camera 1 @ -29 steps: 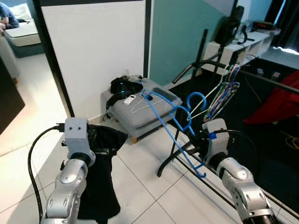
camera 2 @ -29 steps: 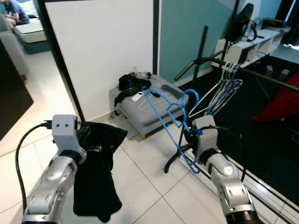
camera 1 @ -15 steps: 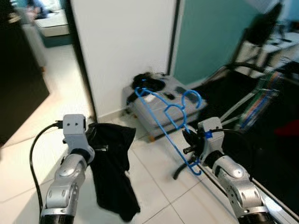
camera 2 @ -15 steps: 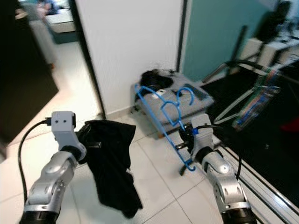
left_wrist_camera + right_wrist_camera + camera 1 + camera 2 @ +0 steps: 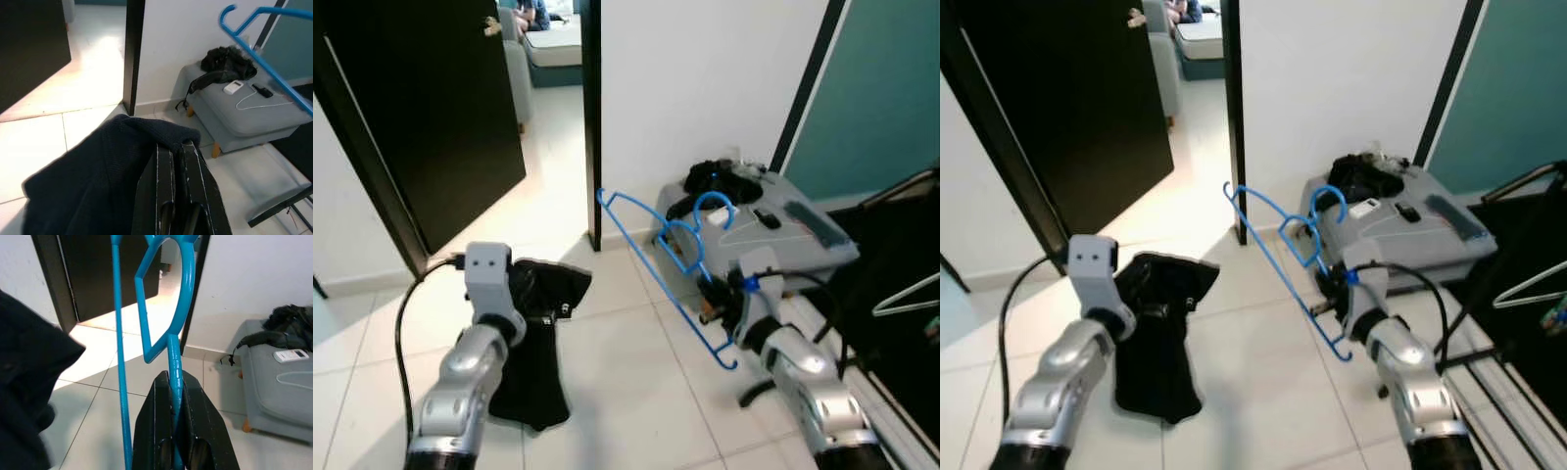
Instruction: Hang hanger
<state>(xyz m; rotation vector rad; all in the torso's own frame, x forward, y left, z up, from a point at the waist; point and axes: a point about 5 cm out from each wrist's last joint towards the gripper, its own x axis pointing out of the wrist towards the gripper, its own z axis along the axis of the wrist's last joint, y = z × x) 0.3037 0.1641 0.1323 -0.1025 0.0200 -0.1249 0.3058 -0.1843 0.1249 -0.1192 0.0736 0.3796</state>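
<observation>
A blue plastic hanger [image 5: 658, 257] is held tilted in front of me, its hook [image 5: 713, 208] up and one end pointing to the far left. My right gripper [image 5: 709, 298] is shut on one of its shoulder arms; the right wrist view shows the black fingers [image 5: 159, 401] pinching the blue plastic [image 5: 174, 357]. My left gripper [image 5: 176, 147] is shut on a black garment [image 5: 536, 372] that drapes from it toward the floor. The two grippers are level, the garment about a forearm's length left of the hanger.
A low grey ottoman [image 5: 822, 257] by the white wall carries black items, a remote and a white wire hanger. A black door [image 5: 421, 117] stands open at left, and a person [image 5: 534, 12] sits in the far room. A dark rack base [image 5: 759, 392] and a white hanger [image 5: 904, 294] are at right.
The whole view has swung left: the clothes rack with its hangers has slid off to the right and the black door has come in. Both grippers keep their holds.
</observation>
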